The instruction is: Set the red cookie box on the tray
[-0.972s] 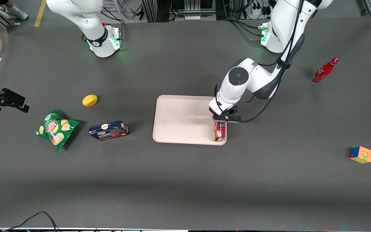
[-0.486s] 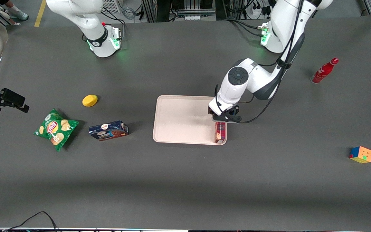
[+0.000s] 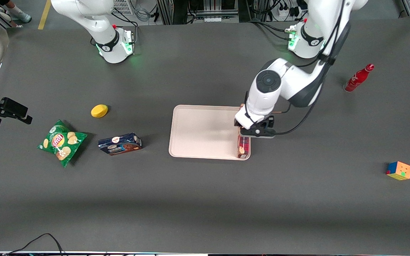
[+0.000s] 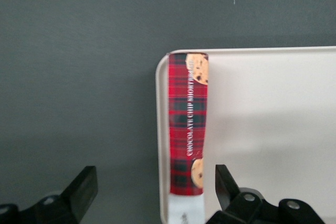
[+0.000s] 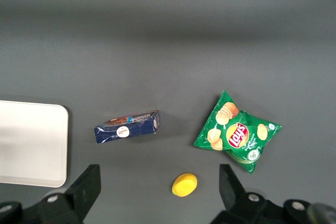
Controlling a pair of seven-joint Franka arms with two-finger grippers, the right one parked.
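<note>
lying on the tray [image 3: 198, 131], the red cookie box [image 3: 242, 146] sits along the tray's short edge toward the working arm's end of the table, tucked just inside the rim & reaching into the corner nearest the front camera. the wrist view shows the box [image 4: 188, 135] flat on its long side, plaid face up w/ cookie pics at both ends & a white end nearest the camera; its long edge runs just beside the tray rim [image 4: 159, 145].

the gripper [image 3: 253, 129] hangs over the box's end that is farther from the front camera. in the wrist view its fingers [image 4: 227, 187] are spread wide, one each side of the box, well apart from it & touching nothing; the gripper [image 4: 152, 192] holds nothing.

elsewhere on the dark table: a dark-blue cookie box [image 3: 120, 144], a green chip bag [image 3: 62, 142] & a yellow round item [image 3: 99, 111], all toward the parked arm's end. toward the working arm's end stand a red bottle [image 3: 358, 78] & a colour cube [image 3: 399, 170].
</note>
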